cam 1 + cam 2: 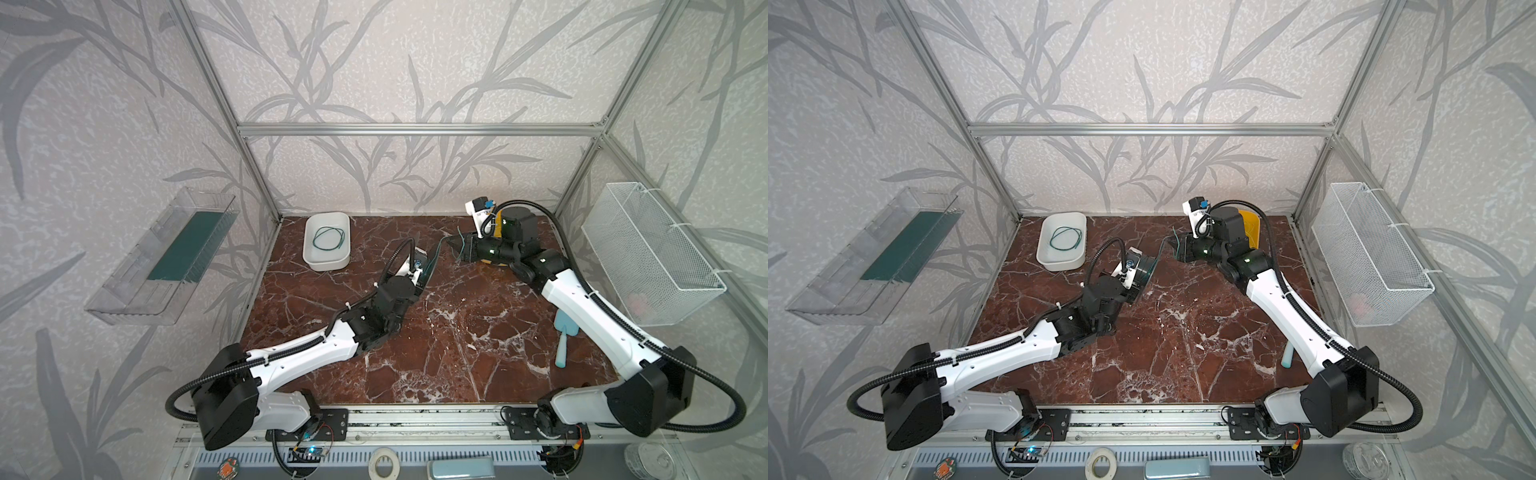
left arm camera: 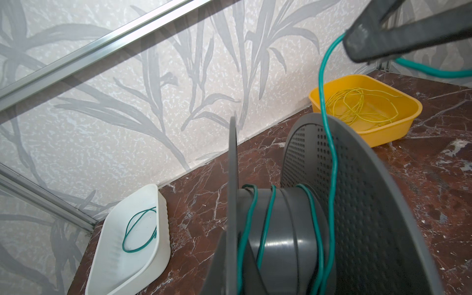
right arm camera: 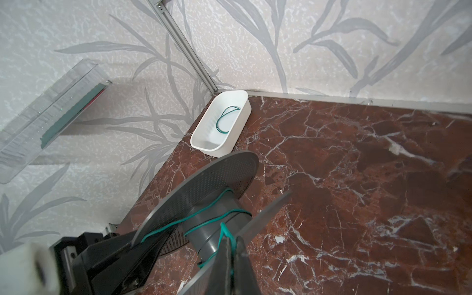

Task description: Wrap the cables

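A thin dark green cable (image 2: 334, 163) lies in a few loose turns around the hub of a dark grey plastic spool with perforated round flanges (image 2: 370, 204). From there it climbs over one flange to the right pincer (image 2: 357, 46), whose jaws are pressed together on it. A short free end hangs past the tips. The left pincer (image 3: 150, 242) is clamped on a flange, holding the spool tilted over the red-brown marble counter (image 1: 436, 353). A second green cable (image 2: 124, 238), curled in one loose loop, lies in a white plastic oblong tub (image 1: 326, 262) at the counter's far left corner, well apart from both pincers.
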